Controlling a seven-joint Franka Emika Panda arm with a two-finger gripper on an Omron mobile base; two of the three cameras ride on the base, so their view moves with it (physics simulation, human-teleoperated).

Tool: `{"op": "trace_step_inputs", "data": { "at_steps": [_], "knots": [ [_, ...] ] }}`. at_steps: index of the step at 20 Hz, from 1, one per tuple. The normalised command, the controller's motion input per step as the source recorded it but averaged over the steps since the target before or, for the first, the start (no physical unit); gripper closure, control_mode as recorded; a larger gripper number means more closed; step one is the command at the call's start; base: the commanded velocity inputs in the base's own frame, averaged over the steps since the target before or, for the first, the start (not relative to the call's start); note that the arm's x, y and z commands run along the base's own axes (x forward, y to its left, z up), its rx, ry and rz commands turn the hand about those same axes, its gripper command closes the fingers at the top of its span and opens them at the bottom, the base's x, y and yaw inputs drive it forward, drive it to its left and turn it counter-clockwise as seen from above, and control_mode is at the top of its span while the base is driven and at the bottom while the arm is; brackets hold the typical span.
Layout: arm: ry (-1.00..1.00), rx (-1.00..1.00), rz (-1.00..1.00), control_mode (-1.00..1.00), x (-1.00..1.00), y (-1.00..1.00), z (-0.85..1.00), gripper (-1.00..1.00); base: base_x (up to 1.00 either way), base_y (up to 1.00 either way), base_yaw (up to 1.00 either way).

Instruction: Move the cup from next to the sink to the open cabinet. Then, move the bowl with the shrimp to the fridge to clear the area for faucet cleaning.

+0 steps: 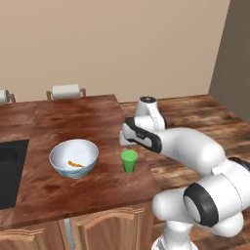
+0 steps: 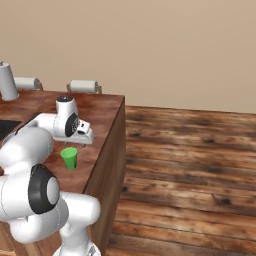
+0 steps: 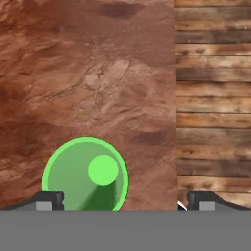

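A small bright green cup [image 1: 129,161] [image 2: 69,158] stands upright on the brown wooden counter [image 1: 73,117], near its right edge. My gripper [image 1: 127,145] [image 2: 81,142] hovers just above and behind it, pointing down, jaws open. From above, the cup [image 3: 86,175] lies between the fingertips [image 3: 49,200] but close to the left one, untouched. To the cup's left sits the white bowl [image 1: 73,157] with a blue outside, and the small orange shrimp [image 1: 74,164] lies in it. A corner of the black sink [image 1: 10,171] shows at the far left.
Two padded chair backs show behind the counter's back edge, and a tall white cylinder [image 2: 7,81] at the back left. The counter ends just right of the cup, with plank floor [image 2: 190,150] beyond. Arched cupboard doors [image 1: 97,229] run below.
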Motion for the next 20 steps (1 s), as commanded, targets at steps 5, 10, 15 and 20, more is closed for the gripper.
{"op": "trace_step_inputs", "data": {
  "at_steps": [5, 10, 15, 20],
  "knots": [
    [0.0, -0.01, 0.0, -1.0, 0.0, 0.0, -0.45, -1.0, 0.0, 0.0, 0.0],
    [0.0, 0.0, 0.0, -1.0, 0.04, 0.0, -0.31, -1.0, 0.0, 0.0, 0.0],
    [0.0, 0.0, 0.0, -1.0, 0.15, 0.0, -0.24, -1.0, 0.0, 0.0, 0.0],
    [0.02, 0.0, -0.01, -1.0, 0.41, 0.03, -0.05, -1.0, 0.0, 0.0, 0.0]
  ]
}}
